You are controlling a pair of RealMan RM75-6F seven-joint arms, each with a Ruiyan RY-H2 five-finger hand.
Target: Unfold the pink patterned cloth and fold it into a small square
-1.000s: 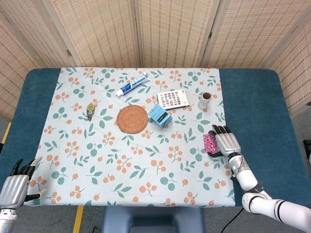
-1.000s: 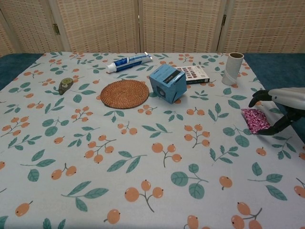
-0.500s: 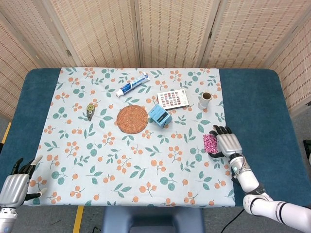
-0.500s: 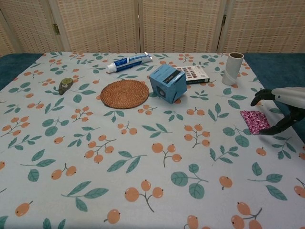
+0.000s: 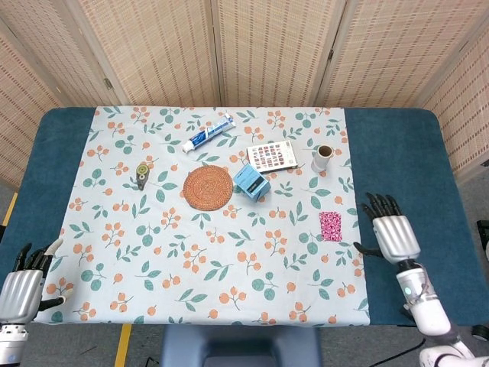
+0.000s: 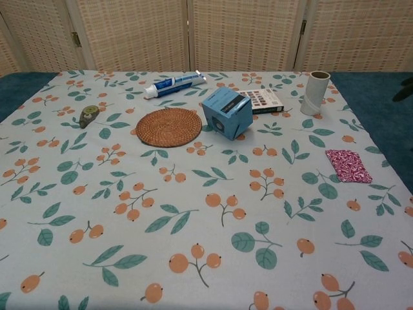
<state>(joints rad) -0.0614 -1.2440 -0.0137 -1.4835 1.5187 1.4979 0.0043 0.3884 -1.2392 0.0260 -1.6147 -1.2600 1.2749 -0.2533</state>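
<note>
pink patterned cloth (image 5: 331,226): folded small, flat near the surface's (image 5: 397,153) right edge, long axis running front to back
room: bare tablecloth (image 5: 229,267) in front and to its left
right hand (image 5: 395,235): empty, fingers spread, beside it, apart
left hand (image 5: 23,290): empty, fingers apart, front-left corner
</note>
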